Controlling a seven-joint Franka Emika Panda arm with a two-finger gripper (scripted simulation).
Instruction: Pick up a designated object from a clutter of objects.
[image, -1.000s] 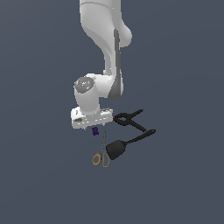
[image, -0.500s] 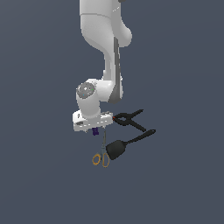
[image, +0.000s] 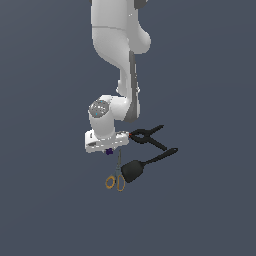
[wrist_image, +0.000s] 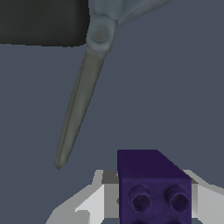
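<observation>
The tiny dark purple block (wrist_image: 153, 188) sits between my fingers, studs facing the wrist camera. One white finger (wrist_image: 94, 197) touches one side and the other finger (wrist_image: 205, 197) touches the opposite side, with no gap showing. In the exterior view the block (image: 109, 151) shows just under the white hand, where my gripper (image: 108, 148) is low over the floor and shut on it. The rest of the clutter lies close by: orange-handled scissors (image: 116, 180), a black spatula (image: 142, 167) and a black clamp with a red tip (image: 147, 137).
In the wrist view the grey scissor blades (wrist_image: 78, 109) point toward the block and end a short way from it. The spatula's black blade (wrist_image: 41, 22) fills one corner. The floor is plain dark grey.
The hand has come down over the purple block, which has stayed in place. The scissors, spatula and clamp have not moved.
</observation>
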